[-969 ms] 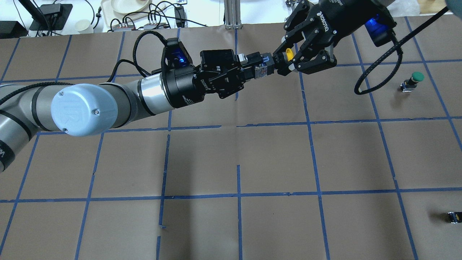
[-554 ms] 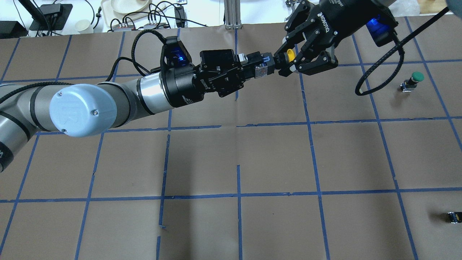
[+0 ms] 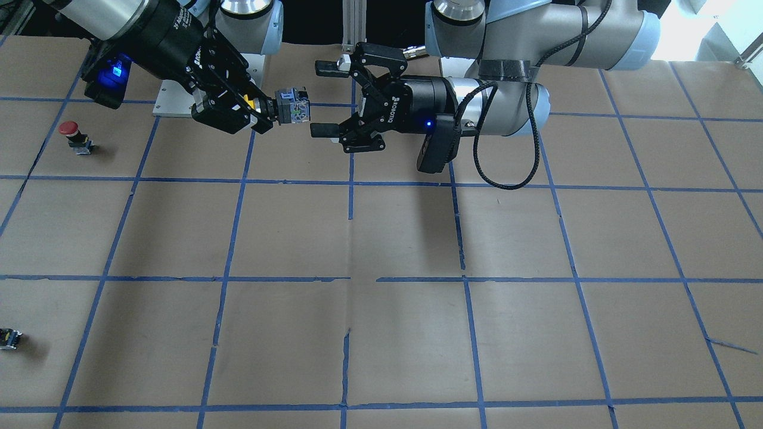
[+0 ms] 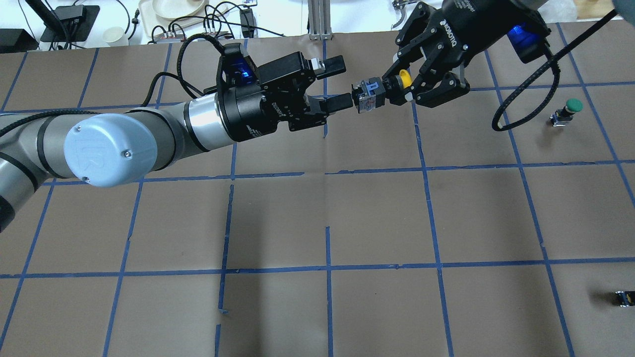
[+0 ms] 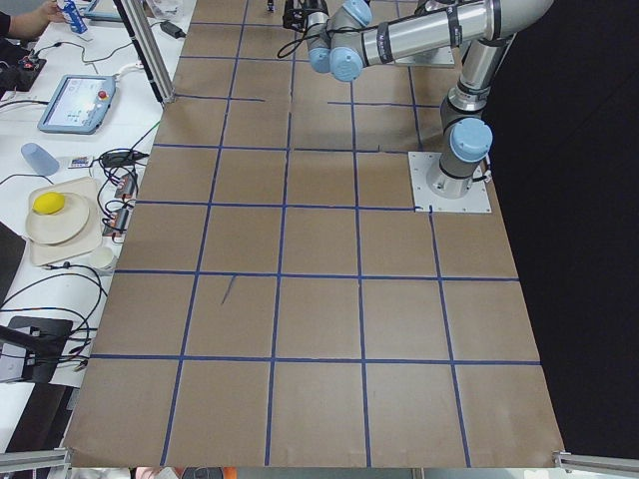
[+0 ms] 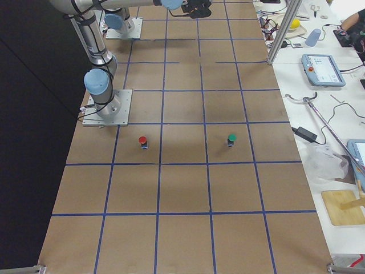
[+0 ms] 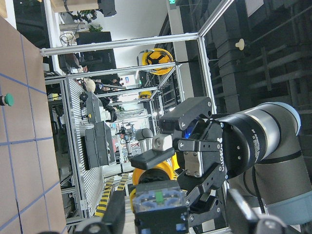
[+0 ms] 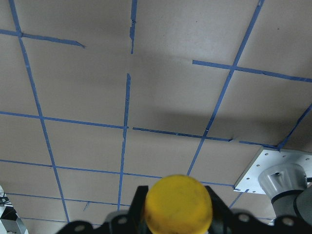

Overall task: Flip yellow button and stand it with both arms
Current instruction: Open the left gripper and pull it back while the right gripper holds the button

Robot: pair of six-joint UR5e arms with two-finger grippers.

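Right jaws clamp the yellow button (image 4: 372, 93); left jaws gape.

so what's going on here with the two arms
The right claw is holding the yellow button up in the air by its cap end, with the blocky body pointing toward the left claw. The left claw is open, with its fingers close beside the button's body but not closed on it.

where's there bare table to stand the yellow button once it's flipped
In the overhead view the table shows bare paper in its middle squares and lower left. Crowded: the right edge, with the green button and a small dark piece, and the air between the open left gripper and the right gripper, shut on the yellow button.
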